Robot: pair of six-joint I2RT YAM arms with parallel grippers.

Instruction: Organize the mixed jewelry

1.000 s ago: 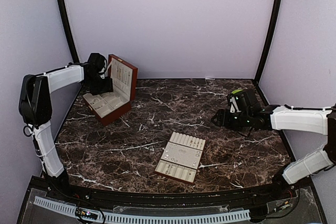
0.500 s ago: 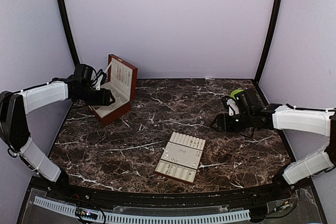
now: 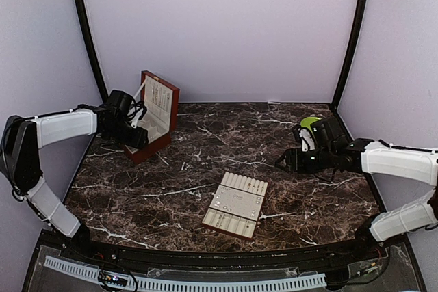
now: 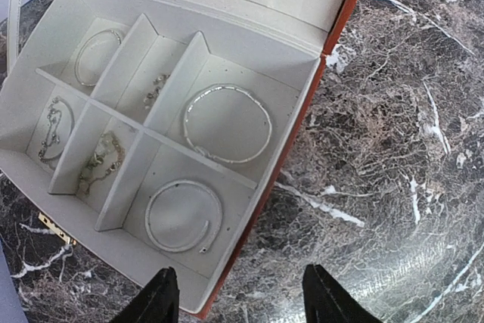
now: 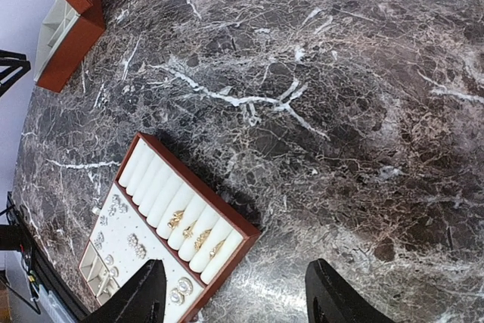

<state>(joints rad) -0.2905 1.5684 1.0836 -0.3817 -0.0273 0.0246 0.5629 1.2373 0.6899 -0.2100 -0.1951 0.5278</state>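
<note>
The mixed jewelry lies in two places. The open red-brown wooden box [image 3: 152,143] [image 4: 265,187] at the back left holds three silver bangles [image 4: 227,122] and thin chains [image 4: 102,160] in its cream compartments. The cream insert tray [image 3: 236,204] [image 5: 144,179] in the middle carries gold rings [image 5: 195,232] in its rolls and pearl earrings [image 5: 181,289]. My left gripper [image 3: 139,136] [image 4: 243,300] hangs open over the box's near right wall, holding nothing. My right gripper [image 3: 284,162] [image 5: 242,296] is open above the marble, just right of the tray.
The dark marble tabletop [image 3: 198,162] has purple walls behind and on both sides. The box's lid [image 3: 163,97] stands upright towards the back wall. A brass clasp [image 4: 51,226] sticks out from the box's front.
My left arm has dropped its elbow, and its gripper has come down from over the box's middle to its near edge. The right gripper has barely shifted.
</note>
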